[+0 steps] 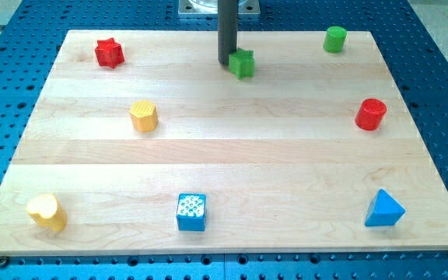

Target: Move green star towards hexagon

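The green star [243, 64] lies near the view's top, a little right of the middle of the wooden board. My tip [226, 62] stands right against the star's left side, touching or almost touching it. The yellow hexagon [143, 115] lies to the lower left of the star, in the board's left half.
A red star [109, 53] sits at the top left, a green cylinder [334, 39] at the top right, a red cylinder [371, 113] at the right. A yellow heart [47, 211], a blue cube [191, 211] and a blue triangle [383, 209] lie along the bottom.
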